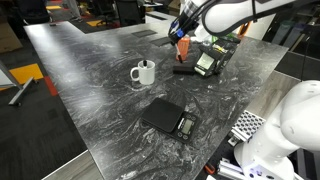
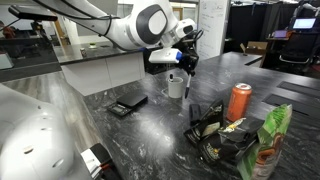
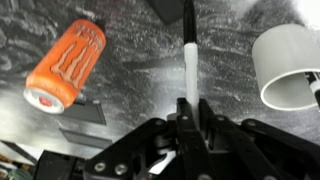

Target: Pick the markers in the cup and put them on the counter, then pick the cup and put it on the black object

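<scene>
Claw (image 3: 190,112) clamped on one marker (image 3: 189,60) — long axis running straight out from it toward the desk (image 3: 140,40) — cup (image 3: 290,60) one side, can (image 3: 65,65) opposite.

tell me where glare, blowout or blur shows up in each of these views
in an exterior view the glossy counter carries a pale sheen from the room lights; in an exterior view the white robot base sits close to the lens and looks soft; in the wrist view the glare on the counter by the cup is blown out to flat white, while the marker in the gripper is fairly sharp
</scene>
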Robot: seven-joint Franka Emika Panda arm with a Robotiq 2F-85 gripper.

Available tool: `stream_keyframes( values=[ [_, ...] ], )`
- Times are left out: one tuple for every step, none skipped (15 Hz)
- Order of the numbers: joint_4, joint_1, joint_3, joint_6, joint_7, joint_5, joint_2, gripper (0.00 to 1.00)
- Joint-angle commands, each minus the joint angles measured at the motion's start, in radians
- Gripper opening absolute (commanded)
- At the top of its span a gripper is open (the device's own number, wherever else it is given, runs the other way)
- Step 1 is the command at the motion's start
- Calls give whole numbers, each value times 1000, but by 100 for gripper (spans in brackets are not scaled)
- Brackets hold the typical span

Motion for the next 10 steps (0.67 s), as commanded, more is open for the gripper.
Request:
stream_keyframes(
  values=[
    [-27, 30, -71, -55, -50, 127, 77, 3],
    [-28, 42, -90, -70, -68, 172, 106, 3],
    [-25, 55, -107, -89, -88, 219, 134, 3],
    [-17, 69, -123, -114, -113, 266, 164, 3],
    [-9, 79, -133, -138, -134, 309, 189, 3],
    [0, 84, -137, -158, -148, 339, 209, 3],
    [10, 83, -137, -179, -152, 357, 225, 3],
    [17, 77, -130, -190, -142, 358, 234, 36],
    [25, 74, -125, -203, -136, 361, 241, 37],
    [29, 69, -118, -208, -123, 351, 246, 44]
  ],
)
